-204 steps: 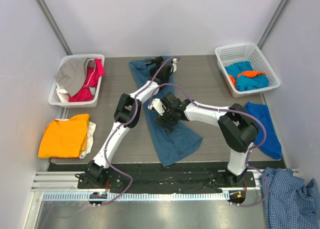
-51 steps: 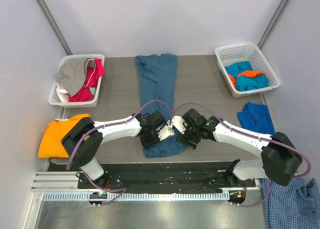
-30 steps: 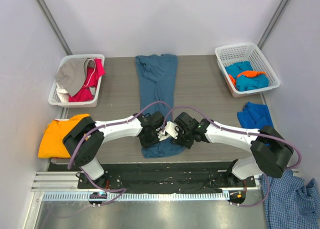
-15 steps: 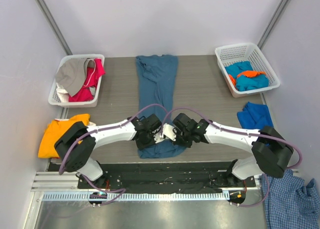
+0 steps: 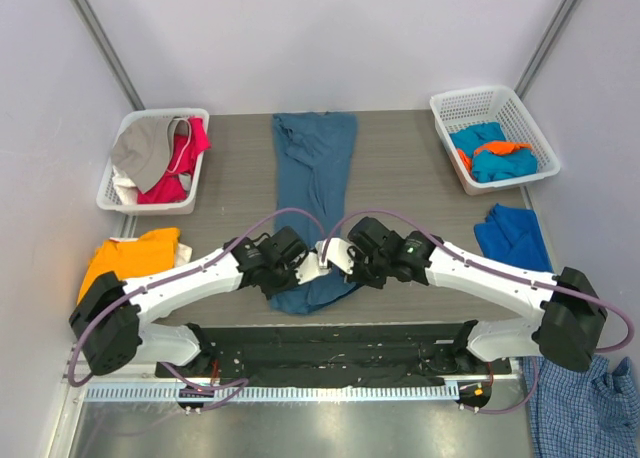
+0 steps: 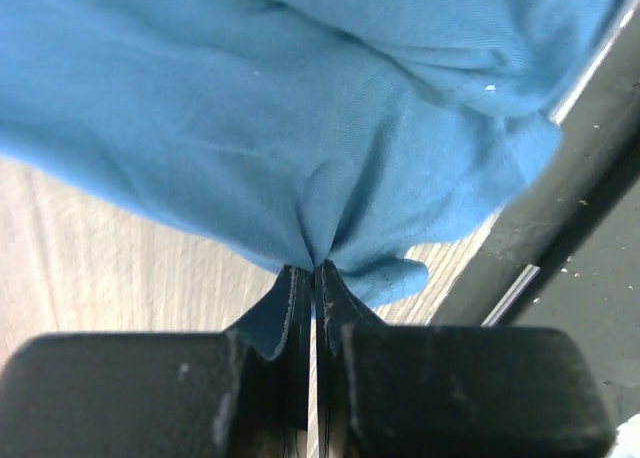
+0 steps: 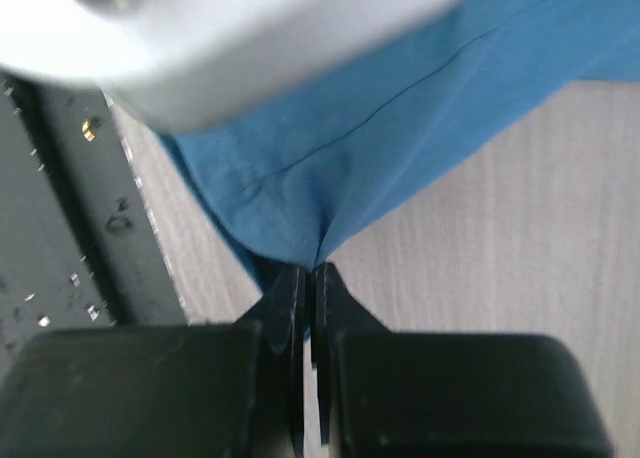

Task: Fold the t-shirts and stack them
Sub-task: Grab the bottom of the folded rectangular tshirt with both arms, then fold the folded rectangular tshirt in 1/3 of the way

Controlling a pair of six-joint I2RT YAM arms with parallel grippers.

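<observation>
A long dark teal-blue t-shirt (image 5: 314,168) lies folded lengthwise down the middle of the table. At its near end both grippers hold the hem. My left gripper (image 5: 292,276) is shut on the cloth (image 6: 330,158), which bunches at its fingertips (image 6: 314,270). My right gripper (image 5: 347,268) is shut on the same t-shirt (image 7: 330,168), pinching a corner at its tip (image 7: 314,268). A folded orange t-shirt (image 5: 128,258) lies at the left edge. Red and grey t-shirts fill the left basket (image 5: 120,193); turquoise and orange ones lie in the right basket (image 5: 490,103).
A blue garment (image 5: 512,235) lies on the table at the right. A blue-and-white checked shirt (image 5: 585,398) hangs at the bottom right corner. The black base rail (image 5: 320,343) runs along the near edge, just in front of the held hem.
The right gripper has shut on the t-shirt's near hem beside the left gripper. Both grippers have lifted the hem slightly and drawn it toward the left; the left arm swung leftward.
</observation>
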